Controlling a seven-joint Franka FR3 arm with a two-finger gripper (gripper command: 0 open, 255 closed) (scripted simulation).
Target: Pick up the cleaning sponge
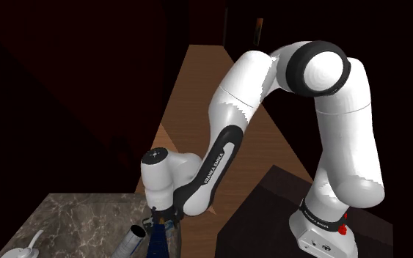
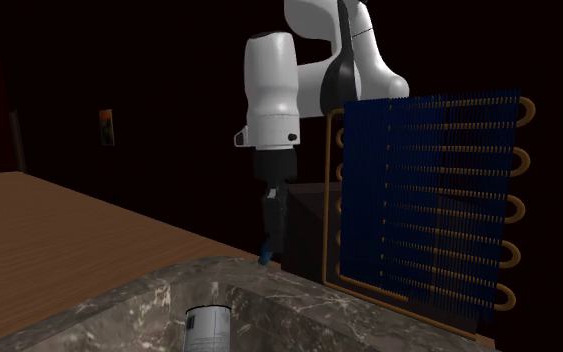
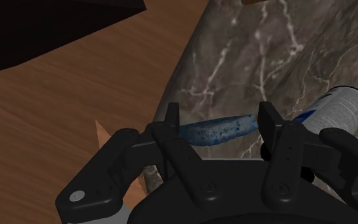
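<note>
The cleaning sponge [image 3: 219, 129] is a thin blue speckled slab. It lies crosswise between my two black fingers [image 3: 171, 118], which press on its two ends. My gripper [image 3: 219, 122] is shut on it over the edge of a dark marble counter [image 3: 266, 51]. In the second exterior view the gripper [image 2: 273, 240] points straight down, and a blue corner of the sponge [image 2: 266, 258] shows just above the counter's back rim [image 2: 169, 285]. From the shoulder view the gripper [image 1: 161, 220] hangs at the counter's right end.
A white and blue can [image 3: 336, 108] [image 2: 206, 328] [image 1: 136, 238] lies on its side on the counter close to the gripper. A tall blue wire rack [image 2: 429, 200] stands just beside the hand. A white utensil [image 1: 25, 249] lies at the counter's far end. Wooden floor [image 1: 197, 95] stretches behind.
</note>
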